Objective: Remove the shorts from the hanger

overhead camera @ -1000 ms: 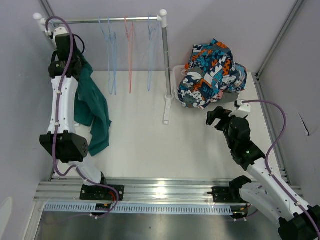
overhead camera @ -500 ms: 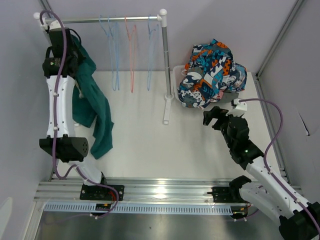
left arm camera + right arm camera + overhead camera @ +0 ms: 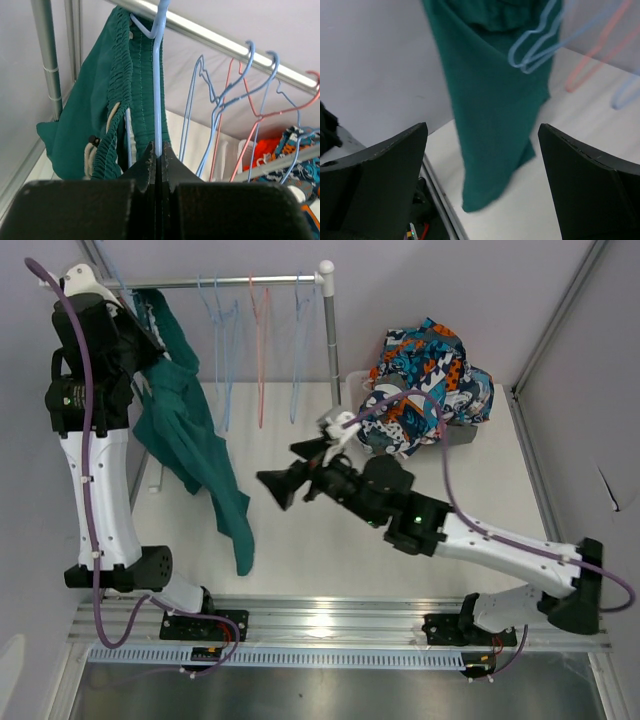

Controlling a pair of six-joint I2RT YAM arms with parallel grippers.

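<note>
Pinching the blue hanger point(image 3: 158, 100), the left gripper point(image 3: 158, 155) steadied the teal shorts point(image 3: 195, 440) at the rail's point(image 3: 230, 281) left end; the wide-open right gripper point(image 3: 482, 127) needed to seize the cloth and pull downward.

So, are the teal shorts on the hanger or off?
On. The teal shorts hang by the waistband from the blue hanger, lifted off the rail; left gripper pinches its wire.
</note>
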